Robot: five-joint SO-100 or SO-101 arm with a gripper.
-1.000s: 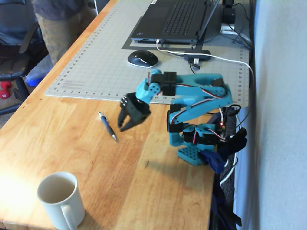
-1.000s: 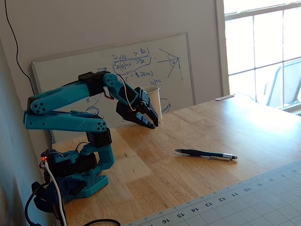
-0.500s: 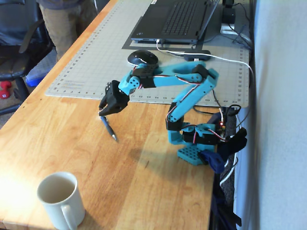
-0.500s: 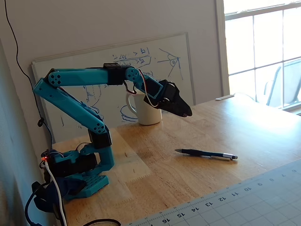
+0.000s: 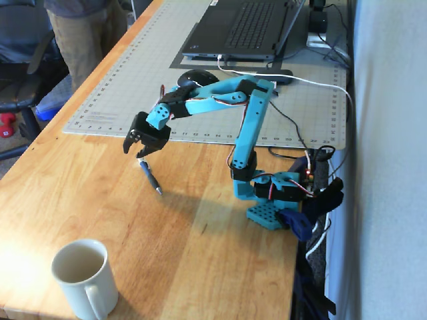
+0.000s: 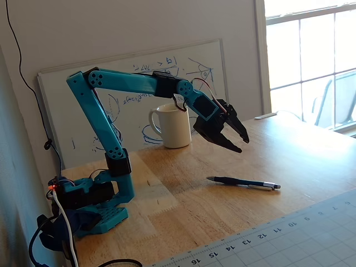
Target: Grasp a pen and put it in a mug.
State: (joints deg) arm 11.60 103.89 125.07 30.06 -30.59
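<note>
A glossy teal plastic arm (image 6: 105,119) reaches over a varnished wooden table (image 5: 80,200), its matte black gripper (image 6: 240,140) hanging with jaws parted and empty above a slim dark blue pen (image 6: 243,182). In a fixed view, the pen (image 5: 151,177) lies flat on the wood, its upper end hidden under the gripper (image 5: 135,149). The smooth cream-white ceramic mug (image 5: 81,277) stands upright well apart, at about 7 o'clock from the pen. A gridded grey cutting mat (image 5: 127,87) lies at 12 o'clock.
</note>
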